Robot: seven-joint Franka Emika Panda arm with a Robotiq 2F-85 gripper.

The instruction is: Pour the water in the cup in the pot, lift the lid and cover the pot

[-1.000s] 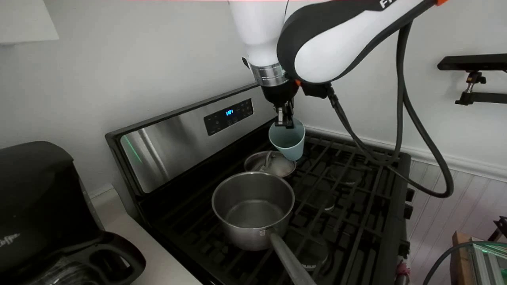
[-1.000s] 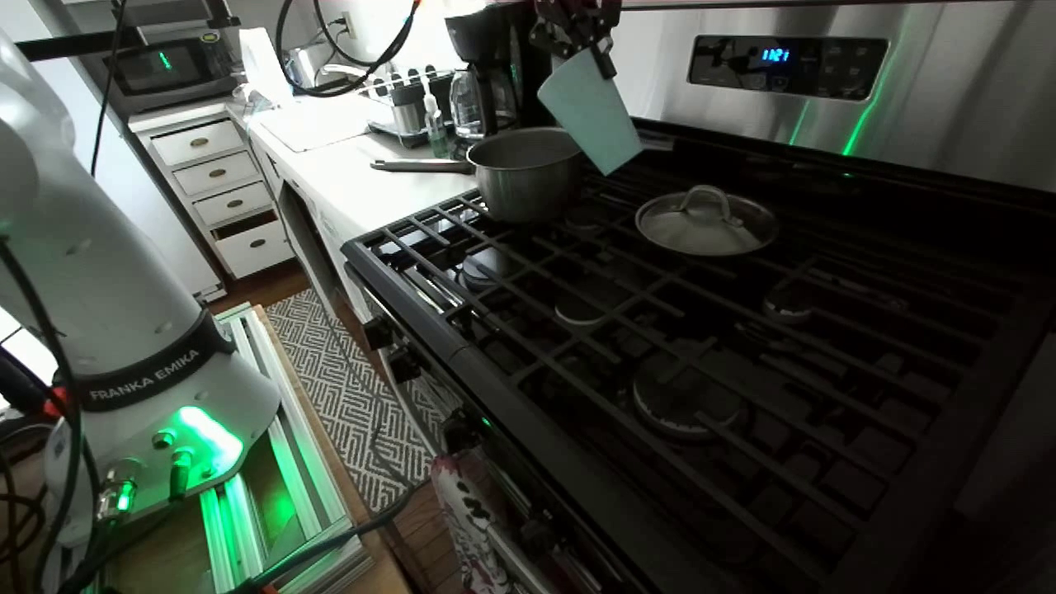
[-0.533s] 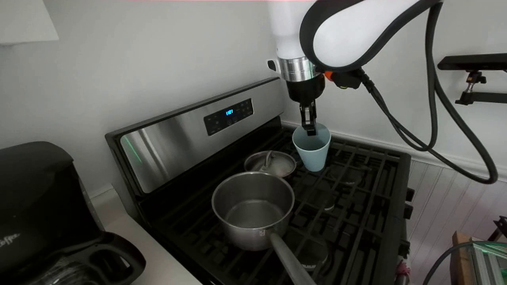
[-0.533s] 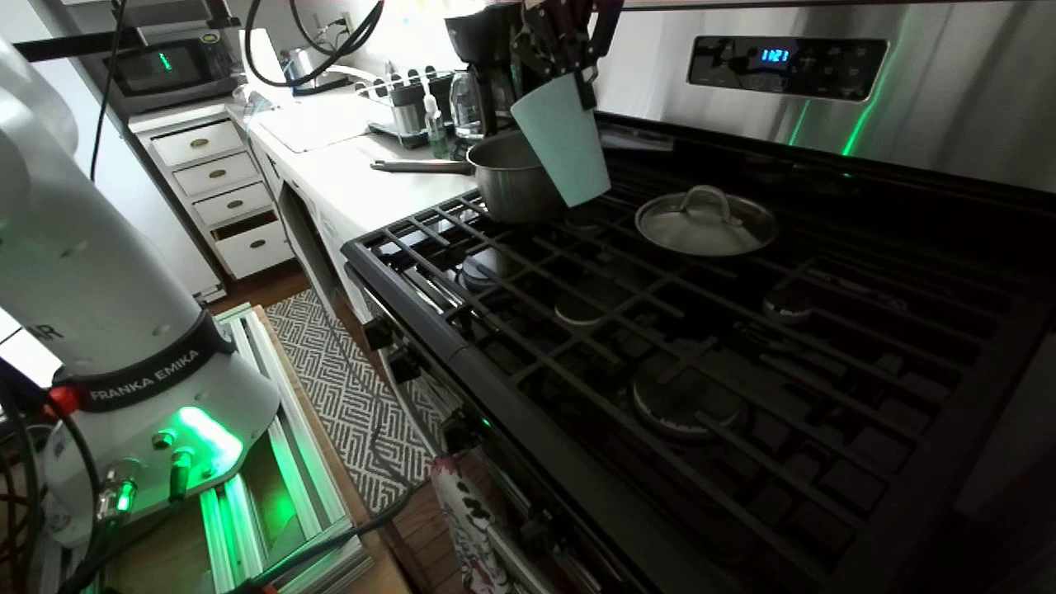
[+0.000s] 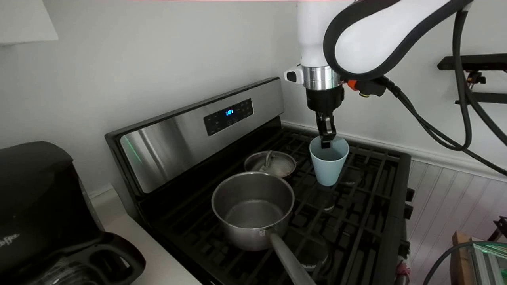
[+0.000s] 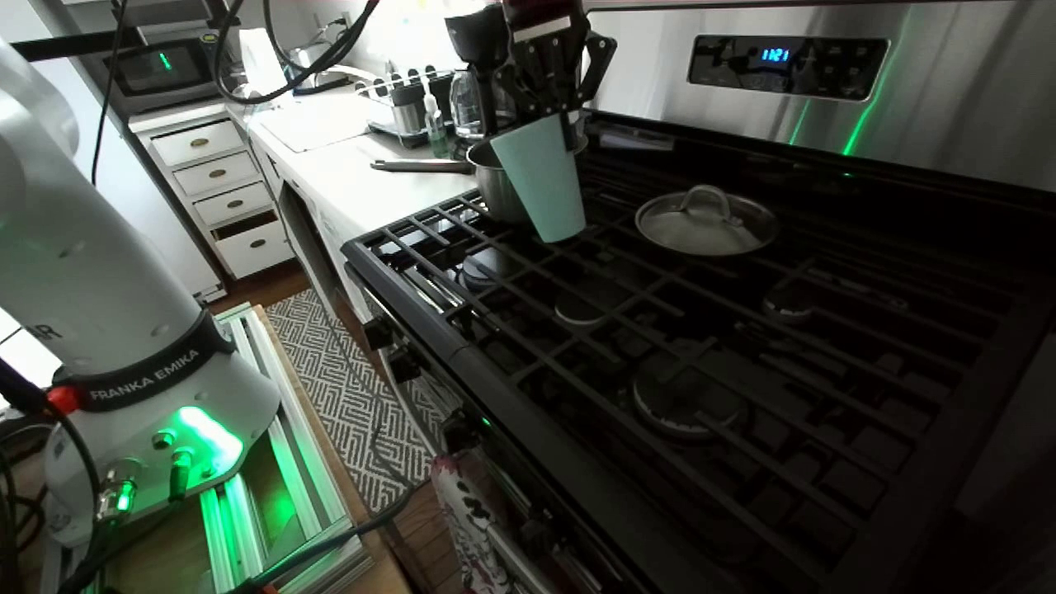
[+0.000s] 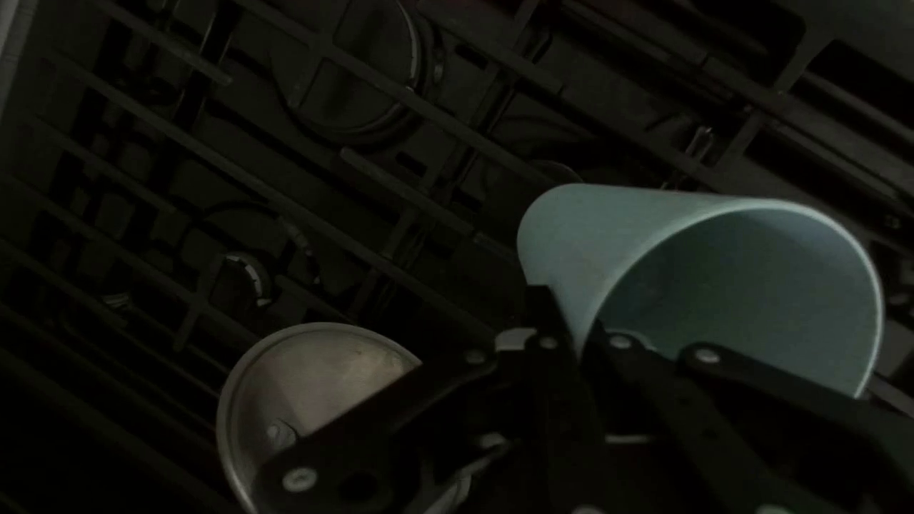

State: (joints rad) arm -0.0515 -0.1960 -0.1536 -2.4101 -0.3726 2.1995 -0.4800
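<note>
I'm gripping a tilted cup (image 6: pixel 540 177) over the worktop (image 6: pixel 825 388)

My hand (image 5: pixel 327 140) is pointing downward and clamping the pale blue cup by its rim; one of its fingers (image 5: pixel 325 145) is showing inside the mouth, so I'm pinching the wall. The cup is leaning below the hand, its base slanting toward the lid (image 6: pixel 701 235). I'm failing to make out whether that base is touching the dark worktop.

The steel pot (image 5: pixel 251 238) is standing on the worktop, lower than the hand and near it, its open top facing up and its long handle pointing away from the hand. The lid is lying handle-up, lower than the hand and off to one side, apart from the pot. It is sitting closer than the cup to the control panel (image 6: pixel 788 66), which is glowing blue. In my wrist view, the hand's linkage is covering part of the lid, and the cup's mouth is facing partly toward me.

I'm seeing the white-and-black arm (image 5: pixel 366 45) directly above the hand, with a dark cable (image 5: pixel 458 43) looping beside it. A black coffee maker (image 5: pixel 43 206) is standing well apart from the hand, on the far side of the pot.
</note>
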